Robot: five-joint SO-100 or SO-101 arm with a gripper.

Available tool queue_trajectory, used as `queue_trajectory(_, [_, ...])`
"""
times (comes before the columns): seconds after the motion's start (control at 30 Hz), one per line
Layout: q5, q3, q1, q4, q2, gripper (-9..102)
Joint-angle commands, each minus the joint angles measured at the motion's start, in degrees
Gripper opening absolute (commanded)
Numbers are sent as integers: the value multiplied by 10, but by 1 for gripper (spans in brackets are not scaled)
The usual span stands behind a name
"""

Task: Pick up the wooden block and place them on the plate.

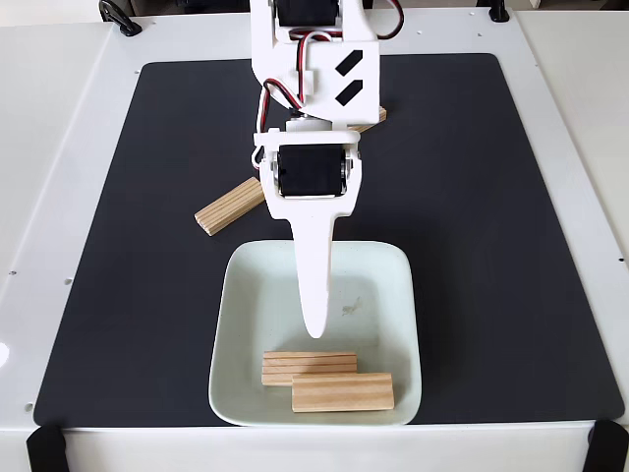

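Ref. landmark: the pale mint-white squarish plate [393, 295] w/ rounded corners and raised rim, set at the near edge of the black rectangular mat [511, 197] on the white counter [59, 118]. Two light-tan rectangular wooden blocks lie inside the plate, near its front rim: one [309, 367] flat w/ grain lines up, the other [342, 391] touching it on the near side. A third block [230, 206] lies on the mat beyond the plate's far-left corner, angled; a fourth [371, 119] shows partly behind the arm, farther beyond the plate. The white claw [314, 324] hangs over the plate's centre, tip pointing down, carrying nothing visible; only one finger outline shows, so jaw opening cannot be told. Judgement: approx. half the job done; two blocks remain.
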Motion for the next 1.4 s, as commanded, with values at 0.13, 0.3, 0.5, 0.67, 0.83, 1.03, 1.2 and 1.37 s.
queue_trajectory(0.13, [4, -17, 6, 6, 31, 25])
queue_trajectory(0.3, [-4, 90, 12, 51, 121, 16])
queue_trajectory(0.5, [-11, 279, 25, 47, 279, 2])
queue_trajectory(0.67, [-151, 439, 31, 47, 410, 0])
queue_trajectory(0.83, [-258, 582, 54, 47, 512, 0])
queue_trajectory(1.03, [-495, 695, 108, 54, 579, 0])
queue_trajectory(1.2, [-579, 712, 157, 55, 573, 0])
queue_trajectory(1.37, [-578, 718, 164, 49, 522, 0])
